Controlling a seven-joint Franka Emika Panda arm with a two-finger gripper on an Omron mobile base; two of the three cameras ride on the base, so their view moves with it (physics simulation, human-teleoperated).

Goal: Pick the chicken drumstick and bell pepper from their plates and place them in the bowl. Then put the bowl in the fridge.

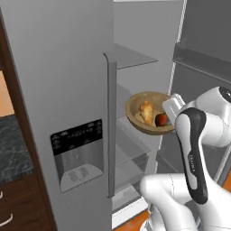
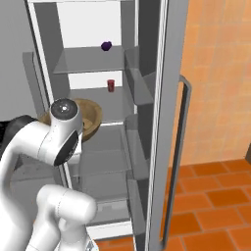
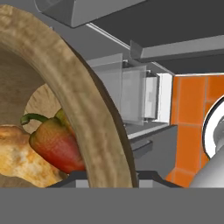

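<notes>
bowl [image 1: 137,108]: brown wooden, held tilted in the open fridge [image 1: 67,90], at mid-shelf height; in the left base view its mouth faces 10 o'clock
bowl contents: chicken drumstick [image 1: 146,113] near the middle, bell pepper [image 1: 161,119] touching it at its 4 o'clock, against the lower rim
gripper [image 1: 170,118]: at the bowl's 3 o'clock edge, jaws closed tight on the rim
hand view: thick rim arcs from 11 o'clock to 6 o'clock; red pepper with a curled green stem and the golden drumstick lie at 8 o'clock
fridge shelves: right base view shows a purple item [image 2: 106,46] on an upper shelf at 12 o'clock and a red can [image 2: 111,85] one shelf lower
left base view: closed door with dark dispenser panel [image 1: 77,153] at 8 o'clock and a long vertical handle [image 1: 111,126]
right base view: bowl partly hidden behind the arm; open door at 3 o'clock
</notes>
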